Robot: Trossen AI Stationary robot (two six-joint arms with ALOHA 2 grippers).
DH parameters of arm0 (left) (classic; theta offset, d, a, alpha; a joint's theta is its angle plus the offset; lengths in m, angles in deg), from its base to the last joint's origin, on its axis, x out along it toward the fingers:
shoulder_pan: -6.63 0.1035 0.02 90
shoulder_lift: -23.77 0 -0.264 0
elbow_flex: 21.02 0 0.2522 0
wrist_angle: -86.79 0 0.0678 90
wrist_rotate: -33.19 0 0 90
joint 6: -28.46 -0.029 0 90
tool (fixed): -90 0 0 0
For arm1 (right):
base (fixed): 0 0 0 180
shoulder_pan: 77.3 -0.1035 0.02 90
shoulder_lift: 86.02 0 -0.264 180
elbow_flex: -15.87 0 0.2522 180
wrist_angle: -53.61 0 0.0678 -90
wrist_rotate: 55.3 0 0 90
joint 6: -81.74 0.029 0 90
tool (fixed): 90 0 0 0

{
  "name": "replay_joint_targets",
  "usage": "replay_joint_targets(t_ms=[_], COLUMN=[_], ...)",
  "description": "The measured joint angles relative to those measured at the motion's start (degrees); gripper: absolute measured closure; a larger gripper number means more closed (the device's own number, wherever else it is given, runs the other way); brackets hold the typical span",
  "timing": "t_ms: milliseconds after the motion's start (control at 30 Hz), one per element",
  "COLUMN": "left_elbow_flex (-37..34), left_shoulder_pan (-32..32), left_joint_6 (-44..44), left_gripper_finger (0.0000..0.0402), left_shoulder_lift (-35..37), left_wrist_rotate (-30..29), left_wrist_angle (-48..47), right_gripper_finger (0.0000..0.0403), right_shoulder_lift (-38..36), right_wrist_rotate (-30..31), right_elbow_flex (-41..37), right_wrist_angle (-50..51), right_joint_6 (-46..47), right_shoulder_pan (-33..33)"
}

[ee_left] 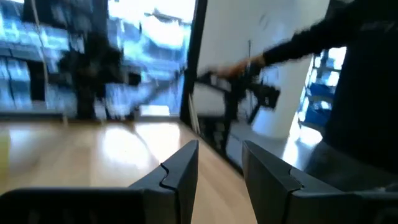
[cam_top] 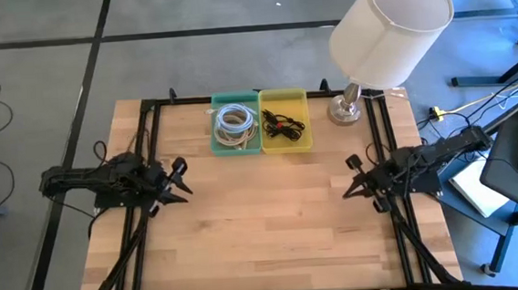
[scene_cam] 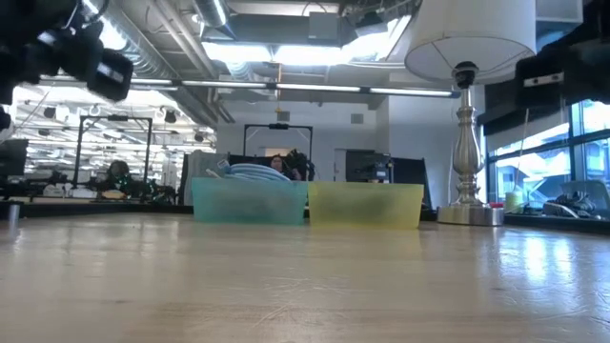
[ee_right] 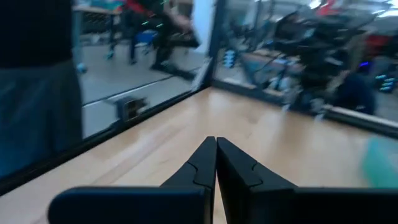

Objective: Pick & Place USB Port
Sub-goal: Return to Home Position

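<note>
A teal bin (cam_top: 236, 125) at the table's far edge holds coiled light blue and grey-white cables (cam_top: 233, 119). Beside it a yellow bin (cam_top: 285, 120) holds a black cable (cam_top: 281, 121). I cannot make out a USB port in any view. My left gripper (cam_top: 182, 180) hovers over the table's left part, pointing level toward the right, open and empty (ee_left: 221, 149). My right gripper (cam_top: 349, 182) hovers over the right part, pointing level toward the left, shut on nothing (ee_right: 216, 140). Both grippers are well short of the bins.
A table lamp with a white shade (cam_top: 392, 26) stands on a metal base (cam_top: 345, 111) at the far right corner, next to the yellow bin (scene_cam: 365, 205). A black frame (cam_top: 150, 153) runs along the table's left, right and far sides. Bare wood (cam_top: 264, 218) lies between the grippers.
</note>
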Motion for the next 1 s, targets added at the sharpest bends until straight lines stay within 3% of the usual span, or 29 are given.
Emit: replay_joint_targets(t_ms=[167,333,900,1000], left_elbow_flex=[-0.02,-0.02,-0.02,-0.02], left_shoulder_pan=[0.85,3.52,4.86,4.77], left_joint_6=[-0.06,-0.06,-0.08,-7.79], left_gripper_finger=[0.0283,0.0283,0.0283,0.0283], left_shoulder_lift=[0.02,0.02,-0.09,-0.28], left_wrist_rotate=[-0.12,-0.1,-0.12,0.17], left_wrist_angle=[2.82,2.5,2.44,0.68], right_gripper_finger=[0.0386,0.0386,0.0386,0.0386], right_shoulder_lift=[-6.34,-6.51,-6.42,-6.42], right_wrist_rotate=[0.03,0.03,0.03,0.01], right_elbow_flex=[0.0,0.0,-0.09,-0.09], right_wrist_angle=[0.1,-1.92,-1.55,-1.55], right_joint_6=[0.0,-0.02,-0.02,-0.02], right_shoulder_pan=[6.88,11.27,11.82,11.82])
